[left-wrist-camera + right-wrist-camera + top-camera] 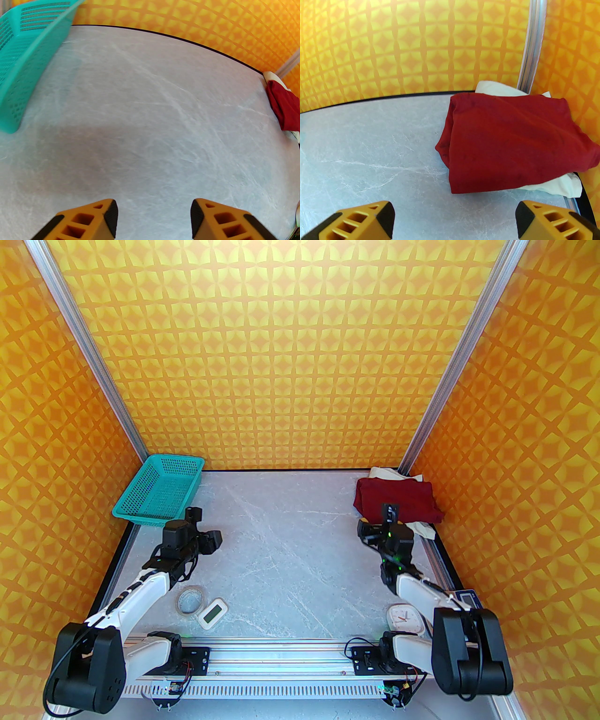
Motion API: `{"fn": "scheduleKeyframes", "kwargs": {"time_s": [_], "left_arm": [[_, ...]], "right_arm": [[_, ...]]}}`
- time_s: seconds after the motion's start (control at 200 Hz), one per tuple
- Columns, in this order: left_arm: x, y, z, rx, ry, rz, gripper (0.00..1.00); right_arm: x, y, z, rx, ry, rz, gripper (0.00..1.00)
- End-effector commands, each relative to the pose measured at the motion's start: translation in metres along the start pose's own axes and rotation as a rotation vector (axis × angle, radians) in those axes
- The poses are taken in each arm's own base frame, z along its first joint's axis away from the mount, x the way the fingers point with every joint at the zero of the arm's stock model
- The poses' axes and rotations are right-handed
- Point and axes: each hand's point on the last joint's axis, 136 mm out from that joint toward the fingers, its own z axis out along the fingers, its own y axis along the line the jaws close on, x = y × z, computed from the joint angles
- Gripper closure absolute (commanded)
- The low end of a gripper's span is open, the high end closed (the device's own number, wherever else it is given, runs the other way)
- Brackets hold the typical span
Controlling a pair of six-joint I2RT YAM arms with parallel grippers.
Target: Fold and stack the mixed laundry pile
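The dark red T-shirt [397, 500] lies folded in the far right corner of the table, on top of the cream piece [422, 529], whose edges stick out behind and at the near right. In the right wrist view the red T-shirt [511, 143] covers most of the cream piece [560, 186]. My right gripper [375, 528] hovers just in front of the stack, open and holding nothing, its orange fingertips [383, 218] wide apart. My left gripper [208, 540] is open over bare table at the left, fingertips [110, 215] apart. The red T-shirt [287, 110] shows at that view's right edge.
A teal mesh basket [159, 491] stands at the far left, close behind the left gripper. Near the front left lie a roll of clear tape [190, 600] and a small white timer [212, 613]. A white clock [405, 617] sits by the right arm.
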Motion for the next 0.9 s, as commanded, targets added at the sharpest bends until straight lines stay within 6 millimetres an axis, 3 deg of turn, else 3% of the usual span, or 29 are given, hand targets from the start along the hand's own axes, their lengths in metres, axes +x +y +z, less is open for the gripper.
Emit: {"fn": "scheduleKeyframes", "kwargs": {"time_s": [0.0,0.345,0.585,0.7,0.895], "left_arm": [[-0.001,0.013,-0.005,-0.036,-0.025,-0.036,0.45],[-0.001,0.02,-0.006,-0.05,-0.038,-0.058,0.44],[-0.002,0.023,-0.009,-0.058,-0.05,-0.06,0.44],[-0.009,0.025,-0.017,-0.065,-0.084,-0.059,0.44],[-0.013,0.043,-0.021,-0.122,-0.116,-0.091,0.43]], "right_arm": [[-0.025,0.003,0.005,-0.018,-0.071,0.002,0.11],[-0.025,0.005,0.012,-0.028,-0.041,0.024,0.13],[-0.005,0.007,-0.005,-0.044,-0.015,0.054,0.13],[0.015,0.012,0.001,-0.073,-0.012,0.093,0.13],[0.02,0.018,0.015,-0.1,-0.032,0.093,0.13]]}}
